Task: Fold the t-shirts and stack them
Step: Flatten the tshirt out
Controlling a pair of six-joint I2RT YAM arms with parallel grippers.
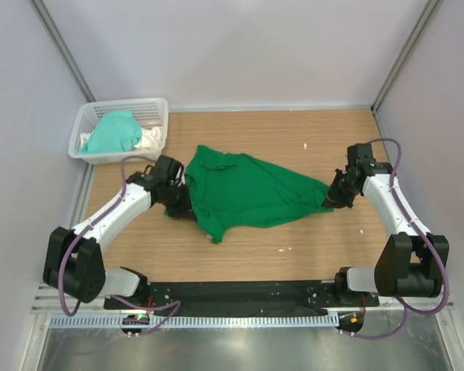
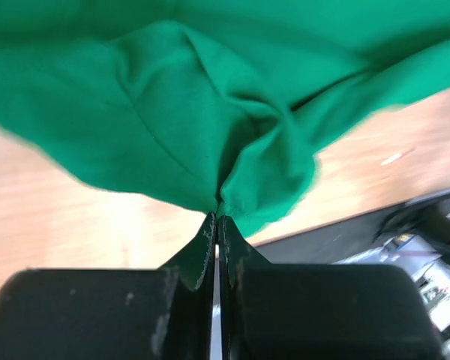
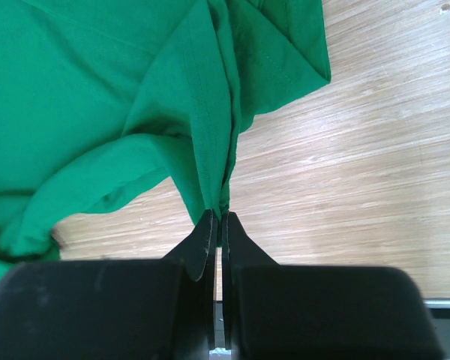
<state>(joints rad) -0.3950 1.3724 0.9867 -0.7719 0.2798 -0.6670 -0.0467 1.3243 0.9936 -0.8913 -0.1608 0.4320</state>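
A deep emerald green t-shirt [image 1: 247, 189] lies stretched across the middle of the wooden table, bunched and creased. At its left edge, my left gripper [image 1: 179, 199] is shut on a pinch of the green cloth [image 2: 232, 150], which gathers into folds right at the fingertips. My right gripper [image 1: 334, 195] is shut on the shirt's right tip; the fabric [image 3: 202, 127] narrows into the closed fingers. A paler mint-teal t-shirt [image 1: 112, 133] sits crumpled in the white basket at the back left.
The white lattice basket [image 1: 151, 110] stands in the back left corner and also holds a white cloth [image 1: 148, 139]. Grey walls enclose the table on three sides. A black strip [image 1: 240, 292] runs along the near edge between the arm bases.
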